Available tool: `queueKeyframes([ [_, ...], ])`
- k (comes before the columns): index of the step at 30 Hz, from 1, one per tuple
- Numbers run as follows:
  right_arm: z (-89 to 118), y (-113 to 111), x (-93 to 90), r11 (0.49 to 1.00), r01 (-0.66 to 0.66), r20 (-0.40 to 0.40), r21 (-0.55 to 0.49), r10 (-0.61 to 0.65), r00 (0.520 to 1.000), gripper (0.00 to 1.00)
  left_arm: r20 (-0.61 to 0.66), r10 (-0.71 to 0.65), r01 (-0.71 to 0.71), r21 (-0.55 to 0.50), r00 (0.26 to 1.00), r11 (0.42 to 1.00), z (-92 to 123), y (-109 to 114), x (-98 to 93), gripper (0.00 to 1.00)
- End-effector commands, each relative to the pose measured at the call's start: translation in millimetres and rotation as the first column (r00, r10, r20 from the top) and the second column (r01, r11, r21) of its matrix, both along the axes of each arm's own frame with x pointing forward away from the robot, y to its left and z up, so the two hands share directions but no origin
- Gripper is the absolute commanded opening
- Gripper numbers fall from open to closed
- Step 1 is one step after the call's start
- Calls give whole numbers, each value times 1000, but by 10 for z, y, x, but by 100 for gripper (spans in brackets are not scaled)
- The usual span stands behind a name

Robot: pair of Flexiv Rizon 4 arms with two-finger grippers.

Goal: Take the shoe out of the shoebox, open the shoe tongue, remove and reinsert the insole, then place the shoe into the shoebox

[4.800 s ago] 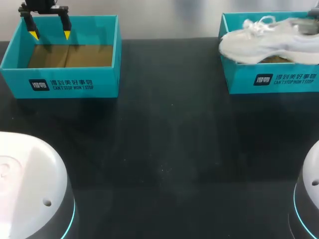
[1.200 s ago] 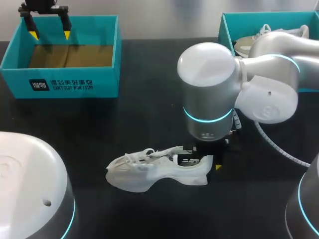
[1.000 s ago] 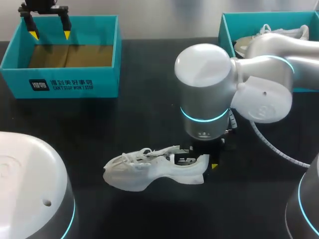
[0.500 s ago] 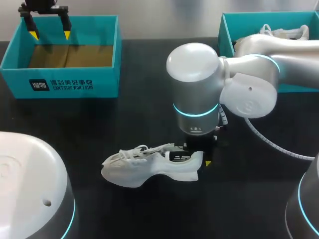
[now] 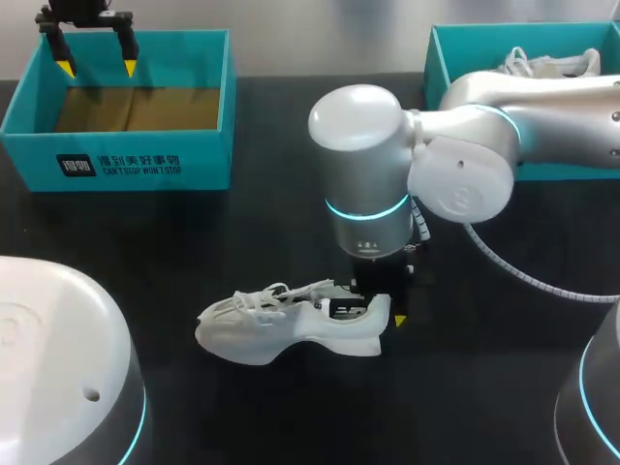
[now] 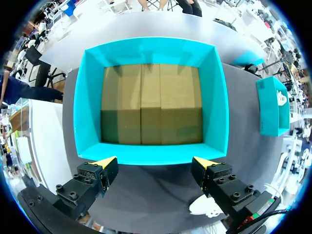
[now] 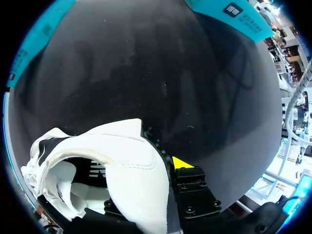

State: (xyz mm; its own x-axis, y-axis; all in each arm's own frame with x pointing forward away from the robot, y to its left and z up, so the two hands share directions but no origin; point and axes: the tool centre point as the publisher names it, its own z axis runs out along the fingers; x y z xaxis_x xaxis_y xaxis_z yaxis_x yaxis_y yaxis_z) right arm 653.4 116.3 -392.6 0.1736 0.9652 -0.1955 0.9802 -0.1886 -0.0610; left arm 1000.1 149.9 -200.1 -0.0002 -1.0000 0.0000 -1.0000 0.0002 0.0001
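Observation:
A white shoe (image 5: 276, 325) is upright near the middle of the black table, toe toward my left. My right gripper (image 5: 380, 308) is shut on its heel. In the right wrist view the heel collar (image 7: 131, 165) sits between the fingers, with one yellow tip (image 7: 181, 162) outside it and the other hidden inside the shoe. I cannot tell whether the sole touches the table. My left gripper (image 5: 97, 66) hangs open above the near side of the empty teal shoebox (image 5: 116, 160) at the back left. Its two fingertips (image 6: 107, 161) stand wide apart over the box's wall (image 6: 151, 154).
A second teal shoebox (image 5: 484, 165) at the back right holds another white shoe (image 5: 547, 64). My right arm's big elbow joint (image 5: 363, 165) looms over the table's centre. Two white arm bases (image 5: 58, 368) sit at the near corners.
My right arm has carried the shoe well to the left and toward the front edge. The left arm has not moved.

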Motion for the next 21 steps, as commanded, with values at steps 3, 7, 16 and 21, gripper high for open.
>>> queueKeyframes([
  [3,-52,102,-61,912,396,88,-107,-388,917,22,0,0,0,0,1000,1000,0,0,-1,100],
  [7,-10,91,-93,910,403,90,-97,-396,914,100,0,0,0,0,1000,1000,0,0,-1,100],
  [16,227,86,-156,914,406,69,-17,-404,912,100,0,0,0,0,1000,1000,0,0,-1,100],
  [21,441,81,-182,922,386,71,33,-387,919,100,0,0,0,0,1000,1000,0,0,-1,100],
])
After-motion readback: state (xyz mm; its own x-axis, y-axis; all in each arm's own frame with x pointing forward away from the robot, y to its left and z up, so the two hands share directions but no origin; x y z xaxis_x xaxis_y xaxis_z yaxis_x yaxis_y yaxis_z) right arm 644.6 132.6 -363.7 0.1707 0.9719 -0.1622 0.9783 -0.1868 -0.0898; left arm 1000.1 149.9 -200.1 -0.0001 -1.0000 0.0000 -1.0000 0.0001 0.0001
